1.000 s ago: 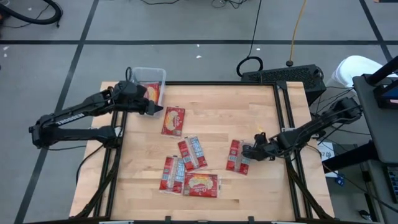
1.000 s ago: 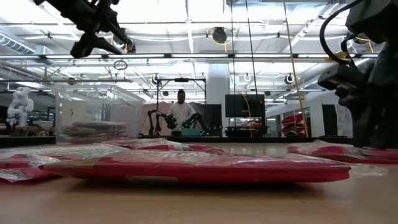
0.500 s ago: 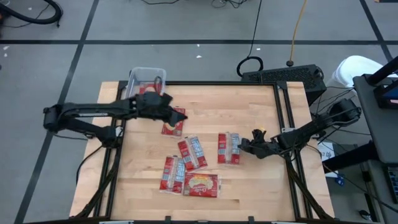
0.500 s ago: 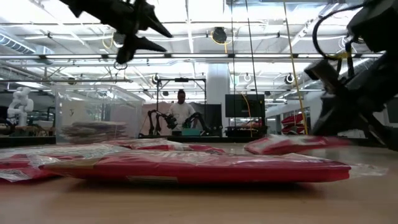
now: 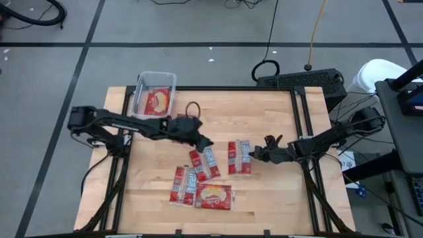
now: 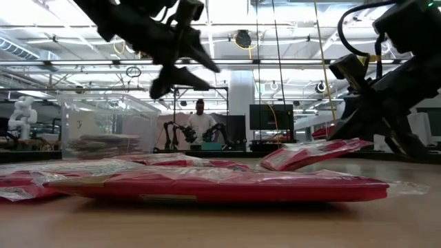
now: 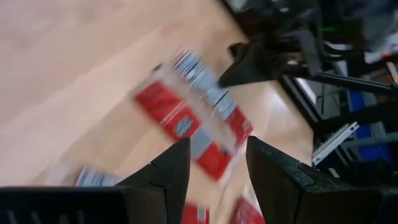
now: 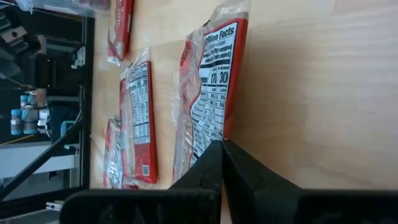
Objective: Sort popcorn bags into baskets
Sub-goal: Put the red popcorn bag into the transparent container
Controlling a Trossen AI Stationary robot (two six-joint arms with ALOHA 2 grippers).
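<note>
A pale wooden table (image 5: 277, 198) with a black frame stands on a grey tiled floor. At its far left corner sits a clear rectangular plastic basket (image 5: 142, 84) with a red popcorn bag (image 5: 157, 102) inside. The left hand (image 5: 207, 141) hovers above the table's middle, fingers parted and holding nothing, over a loose cluster of flat red popcorn bags (image 5: 201, 180). The right hand (image 5: 251, 155) is low at the right, fingers pinched on the edge of a red bag with a pale nutrition panel (image 5: 238, 157), which appears tilted up at that end.
</note>
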